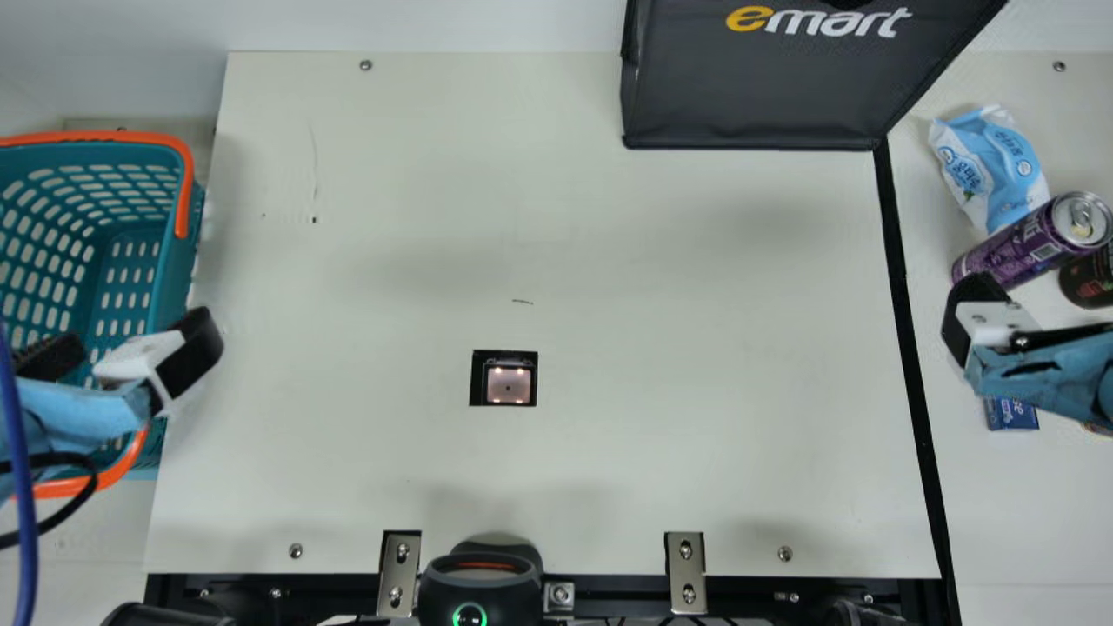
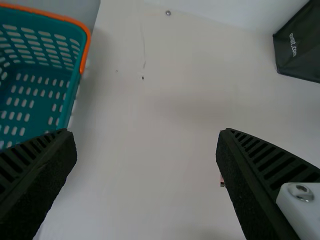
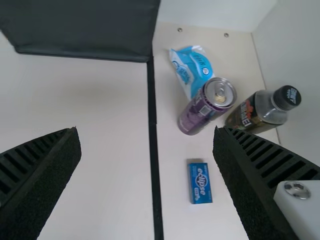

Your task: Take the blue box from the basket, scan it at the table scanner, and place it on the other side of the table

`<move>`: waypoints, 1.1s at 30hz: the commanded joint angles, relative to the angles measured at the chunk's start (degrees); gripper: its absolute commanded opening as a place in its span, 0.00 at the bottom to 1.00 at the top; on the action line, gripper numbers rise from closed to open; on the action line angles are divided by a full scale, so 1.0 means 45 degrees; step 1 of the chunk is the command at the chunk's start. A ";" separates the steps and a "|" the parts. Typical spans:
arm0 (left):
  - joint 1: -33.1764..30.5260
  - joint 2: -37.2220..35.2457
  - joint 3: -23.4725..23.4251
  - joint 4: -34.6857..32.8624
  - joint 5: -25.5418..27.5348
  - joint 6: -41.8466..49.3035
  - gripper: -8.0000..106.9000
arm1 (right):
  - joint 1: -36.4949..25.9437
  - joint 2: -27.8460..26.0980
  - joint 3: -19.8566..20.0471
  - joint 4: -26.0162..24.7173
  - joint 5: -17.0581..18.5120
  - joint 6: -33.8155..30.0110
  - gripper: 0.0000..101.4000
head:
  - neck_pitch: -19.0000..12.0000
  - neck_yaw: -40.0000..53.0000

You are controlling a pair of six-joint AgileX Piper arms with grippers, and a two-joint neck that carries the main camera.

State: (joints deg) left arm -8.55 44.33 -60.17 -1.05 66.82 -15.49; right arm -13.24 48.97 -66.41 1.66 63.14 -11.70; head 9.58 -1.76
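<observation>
My left gripper (image 1: 130, 352) is over the near part of the teal basket (image 1: 196, 235) at the main view's left; in the left wrist view the gripper (image 2: 146, 145) stands open, nothing between its fingers. The part of the basket (image 2: 62, 112) in sight there holds nothing. My right gripper (image 1: 956, 322) is over the right side area; in the right wrist view the gripper (image 3: 146, 145) is open and empty. The blue box (image 1: 1011, 415) lies on that right side, partly under the gripper, and appears whole in the right wrist view as a small box (image 3: 200, 183). The table scanner (image 1: 508, 385) sits mid-table.
Beyond the black dividing strip (image 1: 904, 296), a blue-white pouch (image 1: 991, 169), a purple can (image 1: 1017, 248) and a dark bottle (image 3: 257, 112) stand or lie close together. A black bag (image 1: 756, 96) is at the far edge.
</observation>
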 commanded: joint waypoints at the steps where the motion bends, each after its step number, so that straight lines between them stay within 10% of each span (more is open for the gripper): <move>1: 0.0192 -0.0032 -0.0277 -0.0030 0.0079 0.0604 0.85 | 0.0625 -0.0203 -0.0095 -0.0111 0.0186 0.0503 0.94 | -0.0369 0.0040; 12: 0.1358 -0.0200 -0.1722 -0.0087 0.0526 0.3054 0.85 | 0.3075 -0.1402 -0.0742 -0.0544 0.1407 0.2589 0.94 | -0.0369 0.0040; 33: 0.1537 -0.0215 -0.1953 -0.0097 0.0651 0.3442 0.85 | 0.3096 -0.1448 -0.0755 -0.0562 0.1528 0.2601 0.94 | -0.0369 0.0040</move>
State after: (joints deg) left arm -1.63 43.36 -68.96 -1.49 69.64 0.00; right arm 0.69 42.45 -69.81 -0.87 70.01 0.00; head 9.67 -1.67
